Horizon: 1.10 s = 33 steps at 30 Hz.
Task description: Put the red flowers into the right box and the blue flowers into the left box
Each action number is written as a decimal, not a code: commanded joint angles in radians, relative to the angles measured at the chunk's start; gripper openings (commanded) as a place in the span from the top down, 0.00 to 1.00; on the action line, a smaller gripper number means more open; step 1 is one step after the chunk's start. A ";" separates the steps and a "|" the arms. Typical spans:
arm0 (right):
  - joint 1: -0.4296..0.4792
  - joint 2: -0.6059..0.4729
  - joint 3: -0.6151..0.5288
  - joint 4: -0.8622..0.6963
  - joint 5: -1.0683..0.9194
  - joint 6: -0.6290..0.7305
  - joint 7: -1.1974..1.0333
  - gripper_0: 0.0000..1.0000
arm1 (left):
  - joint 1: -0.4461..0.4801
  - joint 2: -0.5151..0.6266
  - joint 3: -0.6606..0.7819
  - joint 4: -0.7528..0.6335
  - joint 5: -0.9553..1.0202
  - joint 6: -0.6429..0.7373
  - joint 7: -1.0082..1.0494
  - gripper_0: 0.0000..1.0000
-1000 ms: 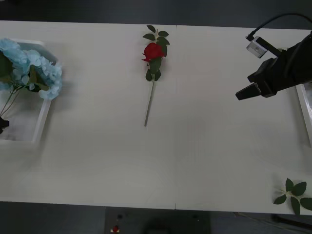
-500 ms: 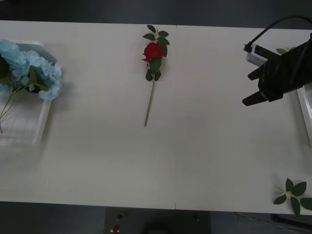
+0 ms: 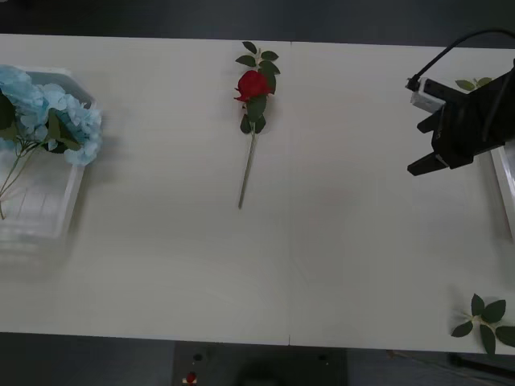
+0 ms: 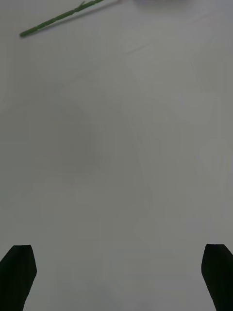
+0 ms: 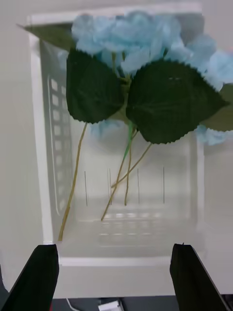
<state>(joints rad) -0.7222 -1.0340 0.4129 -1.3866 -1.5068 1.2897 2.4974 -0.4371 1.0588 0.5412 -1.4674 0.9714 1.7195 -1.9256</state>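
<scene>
Lower right of front view: loose leaf sprig (image 3: pixel 485 317) on white table (image 3: pixel 338 265). Mid right: right gripper (image 3: pixel 424 146), black fingers spread wide, empty, beside thin rim of right box (image 3: pixel 504 181); left gripper (image 5: pixel 114 274) only partly open and empty above left box (image 5: pixel 41 146). Left edge: blue flowers (image 3: pixel 50 112) lying in left box; upper centre: one of the red flowers (image 3: pixel 253 85), flat on table, well apart from both boxes.

The right gripper (image 3: pixel 424 146) has drifted back toward the right box (image 3: pixel 504 181), fingers spread, nothing in them.
</scene>
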 commanded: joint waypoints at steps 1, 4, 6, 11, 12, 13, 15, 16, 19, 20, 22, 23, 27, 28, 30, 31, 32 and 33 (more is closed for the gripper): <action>0.006 0.005 -0.011 -0.029 -0.004 0.002 0.001 0.00 | -0.037 0.040 0.006 -0.034 0.148 -0.072 0.002 0.34; 0.006 0.003 -0.011 -0.028 -0.006 0.002 0.005 0.00 | -0.034 0.038 -0.018 0.013 0.349 -0.161 0.011 0.34; 0.006 0.003 -0.011 -0.028 -0.012 0.002 0.006 0.00 | -0.034 0.036 -0.044 0.036 0.437 -0.210 0.011 0.34; 0.018 0.003 -0.011 -0.028 -0.015 0.002 0.006 0.00 | -0.032 -0.003 -0.148 0.059 0.701 -0.409 -0.006 0.35; 0.021 0.003 -0.011 -0.029 -0.015 0.002 0.006 0.00 | -0.031 -0.013 -0.173 0.052 0.733 -0.457 -0.026 0.34; 0.024 0.003 -0.011 -0.029 -0.016 0.002 0.008 0.00 | -0.031 -0.019 -0.188 0.042 0.747 -0.483 -0.039 0.35; 0.024 0.003 -0.011 -0.029 -0.016 0.002 0.008 0.00 | -0.031 -0.040 -0.242 0.027 0.797 -0.578 -0.079 0.34; 0.024 0.003 -0.011 -0.029 -0.016 0.002 0.008 0.00 | -0.031 -0.046 -0.265 0.018 0.813 -0.612 -0.098 0.35; 0.024 0.003 -0.011 -0.029 -0.016 0.002 0.008 0.00 | -0.031 -0.059 -0.348 -0.013 0.843 -0.732 -0.145 0.35; 0.024 0.003 -0.011 -0.029 -0.016 0.002 0.008 0.00 | -0.031 -0.060 -0.394 -0.031 0.848 -0.798 -0.158 0.34; 0.024 0.003 -0.011 -0.029 -0.016 0.002 0.008 0.00 | -0.031 -0.060 -0.448 -0.053 0.851 -0.871 -0.159 0.34; 0.024 0.003 -0.011 -0.029 -0.016 0.002 0.008 0.00 | -0.032 -0.059 -0.491 -0.067 0.851 -0.931 -0.159 0.35; 0.056 0.012 -0.019 -0.034 -0.023 0.003 0.017 0.00 | -0.071 -0.059 -0.646 -0.082 0.829 -1.075 -0.159 0.35; 0.058 0.008 -0.036 -0.042 -0.026 0.007 0.032 0.00 | -0.083 -0.059 -0.676 -0.082 0.820 -1.092 -0.158 0.35; 0.064 0.000 -0.068 -0.054 -0.027 0.016 0.089 0.00 | -0.115 -0.059 -0.736 -0.077 0.791 -1.121 -0.151 0.35; 0.064 -0.009 -0.086 -0.052 -0.036 0.028 0.120 0.00 | -0.134 -0.059 -0.768 -0.071 0.774 -1.134 -0.150 0.35; 0.064 -0.014 -0.097 -0.052 -0.039 0.034 0.136 0.00 | -0.141 -0.059 -0.785 -0.070 0.767 -1.140 -0.148 0.35; 0.063 -0.018 -0.106 -0.052 -0.049 0.040 0.166 0.00 | -0.157 -0.059 -0.810 -0.067 0.759 -1.149 -0.145 0.35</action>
<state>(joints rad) -0.6491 -1.0334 0.3521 -1.4129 -1.5334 1.3204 2.5627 -0.5269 0.9796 -0.2643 -1.5278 1.7437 0.5953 -2.0678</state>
